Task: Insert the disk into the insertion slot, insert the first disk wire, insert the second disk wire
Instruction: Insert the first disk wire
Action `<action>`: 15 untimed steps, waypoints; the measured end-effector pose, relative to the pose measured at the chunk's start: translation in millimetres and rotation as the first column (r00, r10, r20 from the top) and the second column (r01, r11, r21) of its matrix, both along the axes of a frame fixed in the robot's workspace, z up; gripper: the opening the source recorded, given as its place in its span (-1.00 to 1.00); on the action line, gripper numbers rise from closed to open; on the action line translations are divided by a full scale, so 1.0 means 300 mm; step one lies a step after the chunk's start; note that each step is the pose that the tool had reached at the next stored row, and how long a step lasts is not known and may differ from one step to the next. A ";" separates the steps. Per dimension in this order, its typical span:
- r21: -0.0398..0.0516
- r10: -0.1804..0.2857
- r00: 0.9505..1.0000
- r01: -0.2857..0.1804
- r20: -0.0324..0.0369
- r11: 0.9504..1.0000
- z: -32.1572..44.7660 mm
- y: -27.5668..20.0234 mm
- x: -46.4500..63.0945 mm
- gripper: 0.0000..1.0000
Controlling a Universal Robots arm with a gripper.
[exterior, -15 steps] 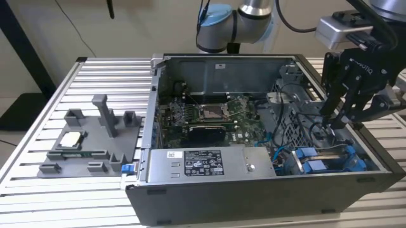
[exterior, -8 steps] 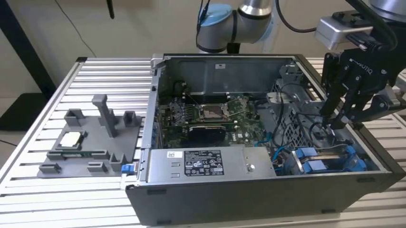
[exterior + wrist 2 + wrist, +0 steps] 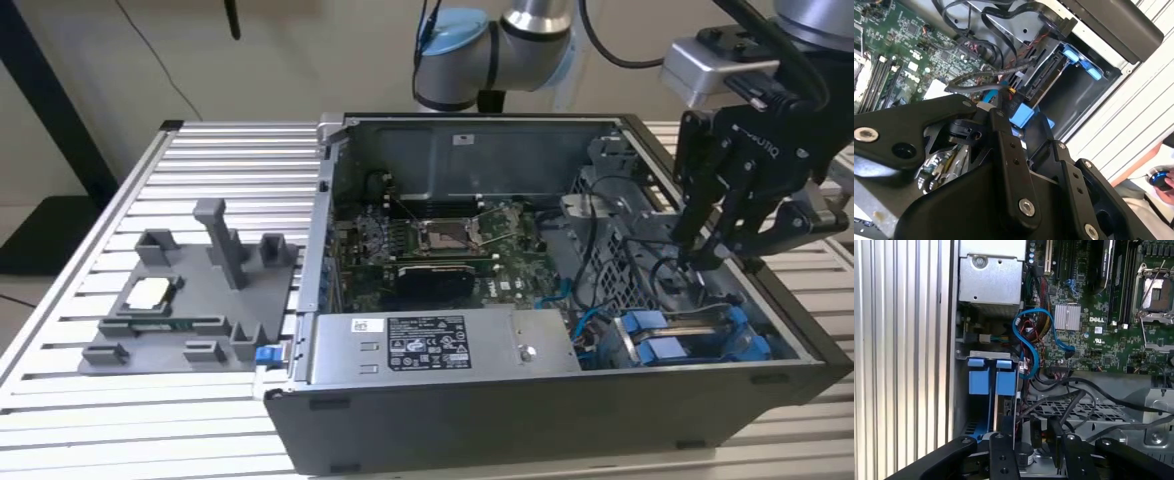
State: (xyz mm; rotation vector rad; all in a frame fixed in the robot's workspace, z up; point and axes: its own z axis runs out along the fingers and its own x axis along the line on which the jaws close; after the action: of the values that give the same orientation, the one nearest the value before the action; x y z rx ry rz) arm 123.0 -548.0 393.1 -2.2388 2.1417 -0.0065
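The disk [image 3: 663,345] sits down inside the insertion slot [image 3: 1094,410], a perforated dark grey cage at the open computer case's corner on the exterior view's right. Its bright blue carrier tabs [image 3: 990,376] stick out side by side. My gripper [image 3: 701,252] hangs just above the cage, pointing down among loose black wires [image 3: 1089,390], and nothing shows clearly in its grasp. The black gripper [image 3: 1045,440] stands beside the blue tabs in both wire-side wrist pictures. A blue flat wire [image 3: 1026,345] loops from the motherboard toward the disk.
The case [image 3: 534,420] lies open on a slatted metal table [image 3: 214,160]. A labelled silver power-supply box [image 3: 434,345] fills the near side, with the green motherboard [image 3: 447,240] behind it. A grey parts fixture [image 3: 187,295] stands on the exterior view's left. A person's hand [image 3: 1164,185] rests off the table.
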 end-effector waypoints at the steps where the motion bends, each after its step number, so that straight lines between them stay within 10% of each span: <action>1: 0.000 0.000 1.000 0.000 0.000 1.000 0.000 0.000 0.000 -0.18; 15: 0.003 0.004 1.000 -0.004 0.008 1.000 -0.011 0.000 0.001 -0.18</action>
State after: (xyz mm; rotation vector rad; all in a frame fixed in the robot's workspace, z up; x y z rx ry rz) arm 123.3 -548.0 389.9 -2.2383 2.1320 -0.0120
